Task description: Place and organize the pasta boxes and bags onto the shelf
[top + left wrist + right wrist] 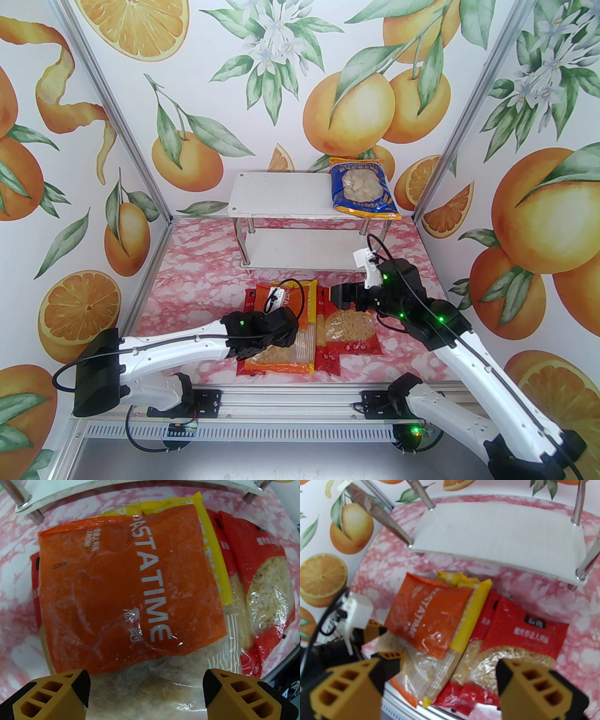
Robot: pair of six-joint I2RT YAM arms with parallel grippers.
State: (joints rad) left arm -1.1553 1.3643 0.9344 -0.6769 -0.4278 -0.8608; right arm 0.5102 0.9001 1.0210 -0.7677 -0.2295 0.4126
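From the top camera, the small two-tier shelf of white boards on thin chrome legs [281, 194] stood at the far side of the pink marbled table [197, 262]. A blue pillow bag with a clear window [363, 187] lay flat on the right end of its top tier, its lower seam reaching the front edge. The other packs lay in one pile on the table in front of the shelf, partly covered in this view by the two arms. The left wrist camera gave the pile from close: an orange pillow bag with the white print "PASTA TIME" [121, 585] lay on top, a long yellow spaghetti pack [211, 550] came out from under its right side, and a red pillow bag with a clear window [257, 562] lay further right. The left gripper [146, 691] hung over the clear end of the orange bag, its jaws wide apart and closed on nothing. The right wrist camera showed the lower board [499, 531] of the shelf just behind the pile, and a narrow red pack [486, 620] between the yellow pack and the red bag. The right gripper [444, 686] hung above the window of the red bag, its jaws also wide apart, gripping nothing. In that same view the yellow fingers [391, 655] of the left gripper stood at the near left corner of the orange bag; whether they touched it I could not tell.
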